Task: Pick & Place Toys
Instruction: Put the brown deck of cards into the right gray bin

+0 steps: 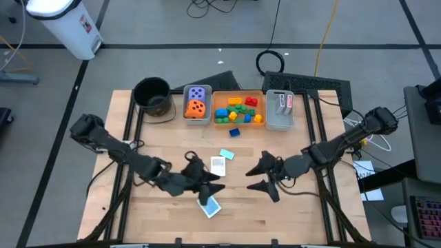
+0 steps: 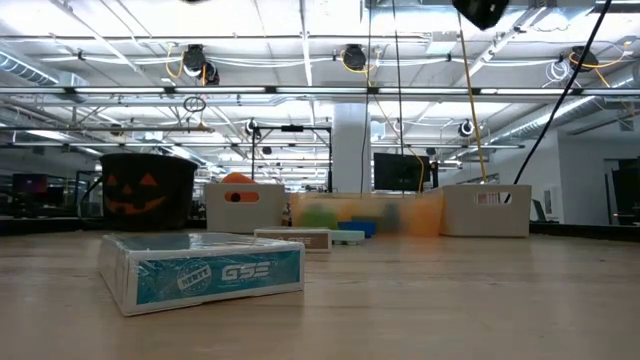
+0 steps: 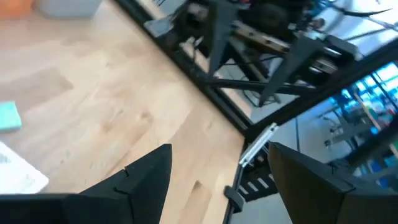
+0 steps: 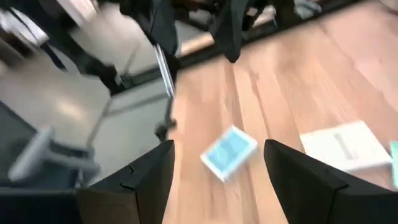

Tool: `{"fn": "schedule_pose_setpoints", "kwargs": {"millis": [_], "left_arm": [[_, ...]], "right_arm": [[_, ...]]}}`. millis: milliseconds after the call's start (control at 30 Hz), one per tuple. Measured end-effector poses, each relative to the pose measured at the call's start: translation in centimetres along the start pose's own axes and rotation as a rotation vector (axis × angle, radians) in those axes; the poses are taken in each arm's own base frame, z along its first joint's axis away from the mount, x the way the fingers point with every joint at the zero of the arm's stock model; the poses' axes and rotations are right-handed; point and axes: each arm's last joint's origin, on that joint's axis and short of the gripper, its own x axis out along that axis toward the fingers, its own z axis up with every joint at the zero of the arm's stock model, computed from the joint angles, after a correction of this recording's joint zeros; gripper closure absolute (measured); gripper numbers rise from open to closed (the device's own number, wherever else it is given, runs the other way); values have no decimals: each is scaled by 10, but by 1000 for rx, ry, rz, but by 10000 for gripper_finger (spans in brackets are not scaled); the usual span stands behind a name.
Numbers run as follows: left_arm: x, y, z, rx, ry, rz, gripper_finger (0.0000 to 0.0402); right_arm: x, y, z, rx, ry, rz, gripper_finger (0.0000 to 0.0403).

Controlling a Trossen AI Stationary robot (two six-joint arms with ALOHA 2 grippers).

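Note:
A teal card box (image 1: 209, 206) lies flat near the table's front edge; it also shows in the low view (image 2: 205, 270) and the right wrist view (image 4: 229, 151). A white card (image 1: 218, 164) and a small teal card (image 1: 227, 154) lie flat at mid-table. A blue brick (image 1: 234, 133) lies in front of the bins. A purple die (image 1: 198, 93) and an orange die (image 1: 196, 109) sit in a grey bin (image 1: 186, 103). My left gripper (image 1: 205, 176) is open and empty, just in front of the white card. My right gripper (image 1: 253, 176) is open and empty to its right.
An orange bin (image 1: 238, 94) holds several coloured bricks. A grey bin (image 1: 279, 125) at the right holds cards standing on edge. A round black pot (image 1: 151, 95) stands at the far left. Bare wood lies around the near corners.

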Motion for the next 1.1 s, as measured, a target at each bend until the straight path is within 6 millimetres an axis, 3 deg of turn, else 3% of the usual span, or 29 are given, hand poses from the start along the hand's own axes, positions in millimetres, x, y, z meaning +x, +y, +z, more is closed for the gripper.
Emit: {"fn": "schedule_pose_setpoints", "kwargs": {"millis": [167, 333, 500, 700, 867, 1100], "left_arm": [[18, 8, -12, -74, 33, 20, 128], [22, 13, -14, -80, 42, 58, 128], [29, 30, -3, -61, 47, 160, 128], [42, 56, 19, -164, 45, 268, 128], [48, 60, 32, -205, 51, 222, 128], [48, 59, 31, -202, 136, 178, 128]], "right_arm": [[-1, -10, -8, -64, 40, -166, 165], [-1, -15, -11, -89, 79, -200, 165], [-1, -15, -11, -82, 81, -205, 165], [-1, -15, -11, -44, 77, -206, 165], [-2, -14, -12, -43, 81, -201, 165], [-2, -14, -13, -20, 82, -203, 165]]}}
